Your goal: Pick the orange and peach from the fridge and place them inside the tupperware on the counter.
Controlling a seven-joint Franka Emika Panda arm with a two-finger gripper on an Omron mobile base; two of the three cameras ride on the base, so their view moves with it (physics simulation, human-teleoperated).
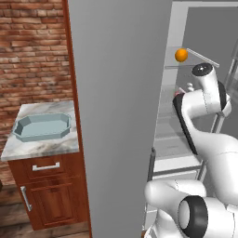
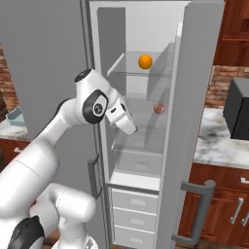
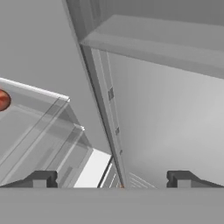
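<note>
The fridge stands open. The orange lies on its upper glass shelf, also seen at orange. One shelf lower rests the peach, cut off by the left edge in the hand view as peach. My gripper is at the front left of the fridge opening, left of and slightly below the peach, apart from it. In the hand view the gripper is open and holds nothing. The tupperware sits empty on the counter, left of the fridge.
The fridge's wide grey left door stands between the counter and the shelves. Its right door with a handle hangs open. A black appliance sits on the right-hand counter. Drawers fill the fridge's bottom.
</note>
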